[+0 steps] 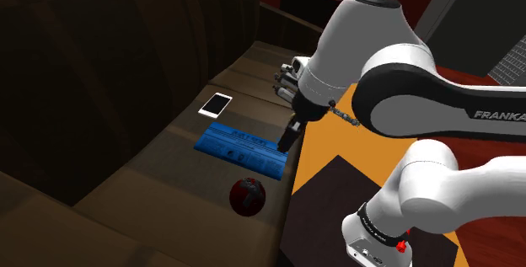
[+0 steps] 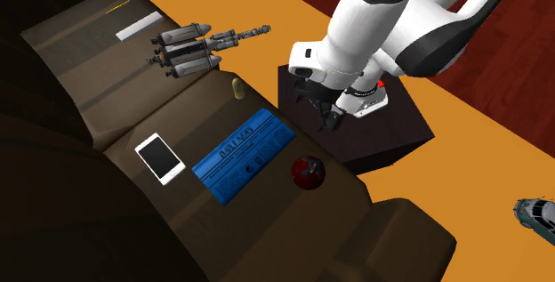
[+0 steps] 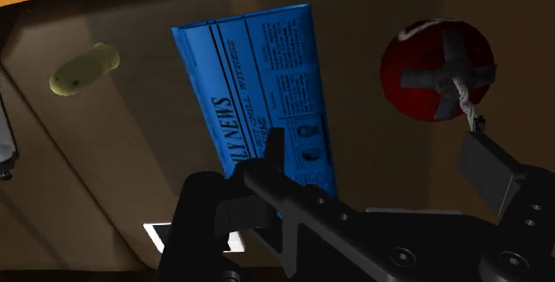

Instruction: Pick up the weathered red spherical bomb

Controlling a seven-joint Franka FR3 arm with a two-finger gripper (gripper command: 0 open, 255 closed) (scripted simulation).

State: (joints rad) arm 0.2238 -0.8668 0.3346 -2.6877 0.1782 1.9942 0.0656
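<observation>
On the brown sofa seat (image 1: 152, 181) we see the red bomb (image 1: 246, 195) beside a blue newspaper (image 1: 240, 147); our gripper (image 1: 288, 139) hangs above the paper's edge, fingers spread, holding nothing.

Home living room: brown sofa (image 1: 126, 80), orange rug (image 2: 480, 182), red plank floor (image 2: 525, 84), phone (image 1: 216, 104), newspaper (image 1: 240, 147) on seat.

One each: bomb (image 1: 246, 196), newspaper (image 1: 240, 148), phone (image 1: 216, 104), rocket model (image 2: 191, 47), yellow lump (image 3: 84, 68), toy car (image 2: 538, 216).

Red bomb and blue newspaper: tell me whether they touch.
Apart. The wrist view shows a strip of brown cushion between the red bomb and the blue newspaper.
</observation>
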